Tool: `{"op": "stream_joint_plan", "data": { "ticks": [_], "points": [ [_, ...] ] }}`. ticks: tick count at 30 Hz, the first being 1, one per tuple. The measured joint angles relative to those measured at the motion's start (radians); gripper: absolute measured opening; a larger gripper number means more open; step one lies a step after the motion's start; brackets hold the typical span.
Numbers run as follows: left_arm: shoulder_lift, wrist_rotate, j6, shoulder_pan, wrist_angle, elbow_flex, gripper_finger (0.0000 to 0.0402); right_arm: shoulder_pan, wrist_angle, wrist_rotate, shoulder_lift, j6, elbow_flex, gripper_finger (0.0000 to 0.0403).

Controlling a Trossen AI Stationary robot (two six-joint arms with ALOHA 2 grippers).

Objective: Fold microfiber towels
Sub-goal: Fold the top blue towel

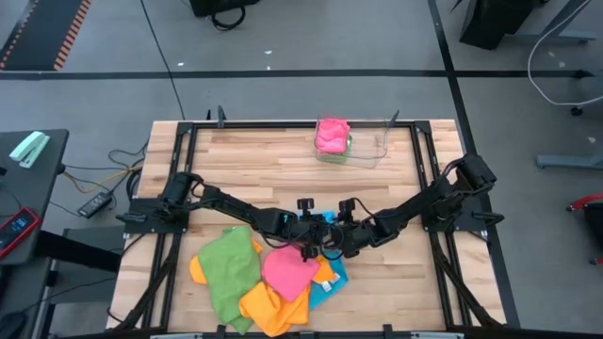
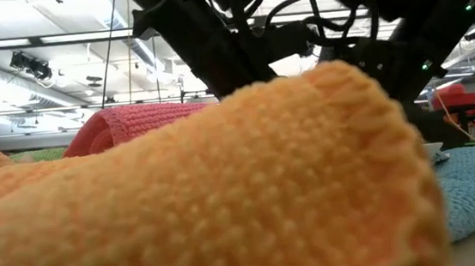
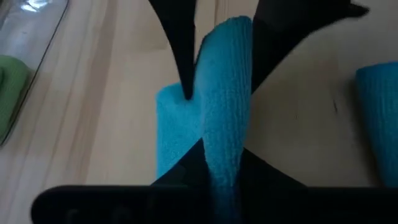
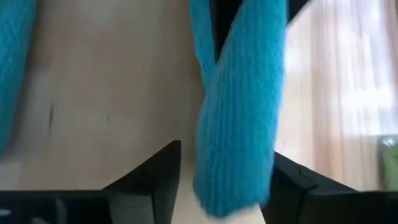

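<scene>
Near the middle of the wooden surface [image 1: 283,165], both arms met over the blue towel [image 1: 330,278]. Left pincer [image 3: 217,102] was clenched on a raised fold of that cloth, apparently to keep the crease pinned. Right pincer [image 4: 227,180] stood with its fingers parted around the same blue strip, hanging loose between them; it looked to be closing on it. Green towel [image 1: 229,268], pink towel [image 1: 287,271] and orange towel [image 1: 268,309] lay heaped just beside, unfolded. Another pink cloth [image 1: 332,135] sat in the clear tray [image 1: 367,151], well apart.
</scene>
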Motion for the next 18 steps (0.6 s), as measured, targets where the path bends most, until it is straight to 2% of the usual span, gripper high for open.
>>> {"op": "stream_joint_plan", "data": {
  "ticks": [4, 11, 14, 18],
  "points": [
    [0.000, 0.000, 0.000, 0.000, -0.018, 0.000, 0.0033, -0.014, 0.007, -0.009, 0.014, -0.014, 0.000, 0.0140],
    [0.000, 0.038, 0.000, 0.000, -0.018, 0.000, 0.0039, -0.017, 0.021, -0.013, 0.014, -0.046, -0.001, 0.0019],
    [0.000, 0.060, 0.000, -0.006, -0.021, 0.000, 0.0063, -0.017, 0.014, -0.017, 0.013, -0.048, -0.001, 0.0012],
    [-0.017, 0.076, -0.004, -0.032, -0.049, 0.001, 0.0116, -0.007, -0.056, 0.005, -0.018, -0.041, -0.001, 0.0010]
  ]
}}
